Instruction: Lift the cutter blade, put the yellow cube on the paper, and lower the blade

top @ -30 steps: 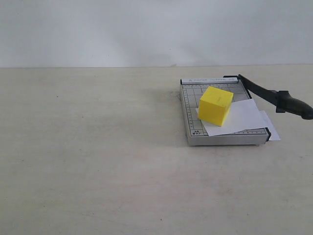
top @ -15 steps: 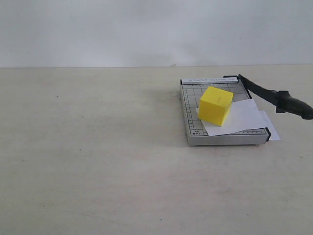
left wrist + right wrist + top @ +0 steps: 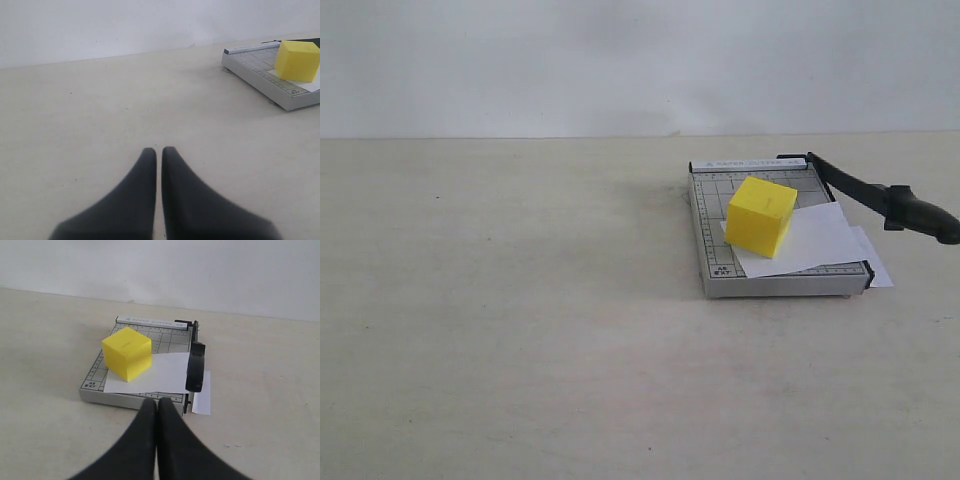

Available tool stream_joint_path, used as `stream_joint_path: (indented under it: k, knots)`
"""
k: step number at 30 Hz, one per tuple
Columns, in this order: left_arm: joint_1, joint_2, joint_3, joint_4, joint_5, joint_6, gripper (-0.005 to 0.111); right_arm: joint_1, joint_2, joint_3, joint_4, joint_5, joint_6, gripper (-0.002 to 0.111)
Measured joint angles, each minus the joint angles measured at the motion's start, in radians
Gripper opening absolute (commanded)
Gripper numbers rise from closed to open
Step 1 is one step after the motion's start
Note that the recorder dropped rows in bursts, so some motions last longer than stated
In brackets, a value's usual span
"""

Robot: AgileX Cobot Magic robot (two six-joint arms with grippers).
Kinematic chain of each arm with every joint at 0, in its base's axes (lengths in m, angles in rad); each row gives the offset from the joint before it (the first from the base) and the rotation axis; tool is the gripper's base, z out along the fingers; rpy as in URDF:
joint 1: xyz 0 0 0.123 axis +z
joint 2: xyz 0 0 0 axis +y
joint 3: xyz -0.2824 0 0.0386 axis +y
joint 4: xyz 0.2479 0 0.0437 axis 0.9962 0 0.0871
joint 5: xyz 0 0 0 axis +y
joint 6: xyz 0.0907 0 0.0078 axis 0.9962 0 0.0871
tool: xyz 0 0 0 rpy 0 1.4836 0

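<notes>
Currently the right gripper (image 3: 156, 401) is pointing across the table (image 3: 520, 330) with its fingers pressed together, gripping nothing. Directly ahead of it, near its tips, the trimmer base (image 3: 120, 398) is sitting flat on the table. The paper (image 3: 170, 371) is lying askew across that base, one corner overhanging the edge on the blade side. The yellow cube (image 3: 127, 353) is resting on the end of the paper away from the blade, partly over the bare grid, ahead of the right gripper and apart from it. The cutter blade (image 3: 865, 192) is standing raised at a shallow angle, its handle end pointing back toward the right gripper without touching it. The left gripper (image 3: 158, 150) is likewise clenched on nothing, its fingers nearly meeting. The trimmer is lying well ahead of it, off toward the right arm's side.
</notes>
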Motion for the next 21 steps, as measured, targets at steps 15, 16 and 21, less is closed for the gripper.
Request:
stream_joint_path:
  k: [15,16,21]
  knots:
    - [0.000,0.000,0.000,0.000,0.000,0.000,0.004,0.000,-0.028,0.242,-0.011,-0.406,0.001,0.000]
    - [0.000,0.000,0.000,0.000,0.000,0.000,0.004,0.000,-0.049,0.266,-0.011,-0.417,0.001,0.000]
    - [0.000,0.000,0.000,0.000,0.000,0.000,0.004,0.000,-0.185,0.340,-0.032,-0.409,0.068,0.000]
